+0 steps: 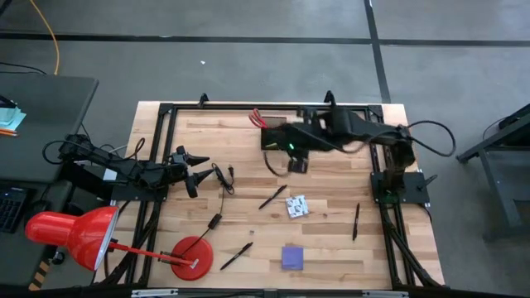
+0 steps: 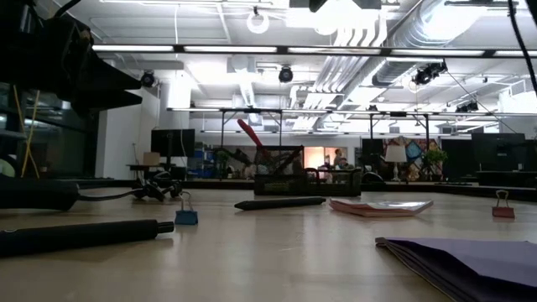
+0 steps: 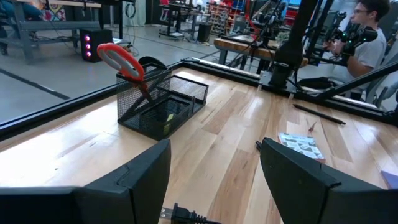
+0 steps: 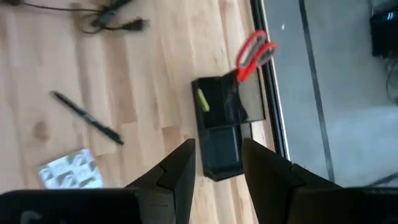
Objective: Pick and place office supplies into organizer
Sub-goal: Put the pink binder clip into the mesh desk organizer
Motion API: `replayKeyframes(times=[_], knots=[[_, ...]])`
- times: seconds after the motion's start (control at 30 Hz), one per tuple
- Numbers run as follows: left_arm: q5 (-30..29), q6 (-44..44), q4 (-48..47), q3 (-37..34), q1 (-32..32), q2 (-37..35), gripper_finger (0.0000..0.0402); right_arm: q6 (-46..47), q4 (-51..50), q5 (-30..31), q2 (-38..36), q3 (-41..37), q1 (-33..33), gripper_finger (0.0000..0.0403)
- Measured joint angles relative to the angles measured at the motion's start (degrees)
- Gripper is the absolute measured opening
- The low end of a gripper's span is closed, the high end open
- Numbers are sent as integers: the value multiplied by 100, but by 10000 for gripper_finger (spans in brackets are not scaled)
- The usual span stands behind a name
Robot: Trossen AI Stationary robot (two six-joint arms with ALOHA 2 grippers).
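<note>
Roughly a third done, judging by the layout.

Already in the organizer (image 1: 275, 136), at the far edge of the table: red-handled scissors (image 1: 258, 118), standing handles-up in the taller cup section, and a tiny yellow piece (image 4: 203, 99), seemingly in the same section beside the blades. Lower tray section apparently empty.

Left out on the bare wood:
- three slim black pens: one mid-table (image 1: 272, 197), one near the front edge just right of the red lamp base (image 1: 236, 256), one toward the right side (image 1: 356, 222);
- small white patterned packet (image 1: 296, 206), just right of the mid-table pen;
- purple sticky-note pad (image 1: 291, 257), near the front edge, well apart from the organizer.

Right gripper (image 4: 217, 162): raised over the table just near-side of the organizer, jaws parted only narrowly, nothing between them. Looks like between a drop-off and the next pick, though not certain from this alone.

Left gripper (image 3: 214, 168): waiting well above the left side of the table, jaws spread wide and empty, beside the thin black cable (image 1: 220, 179).

Closest candidates for the next pick: mid-table pen and packet.
</note>
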Motion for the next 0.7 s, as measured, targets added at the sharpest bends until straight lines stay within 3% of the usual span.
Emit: replayKeyframes(times=[0.17, 0.4, 0.7], knots=[[1, 1, 0, 0, -1, 1, 232, 718, -14, 790, -449, -555, 757, 123], [0, 0, 0, 0, -1, 1, 232, 2244, 143, 1545, -1155, -2101, 1775, 123], [1, 0, 0, 0, 0, 0, 232, 5298, 187, 2650, -1757, -4018, 3182, 123]])
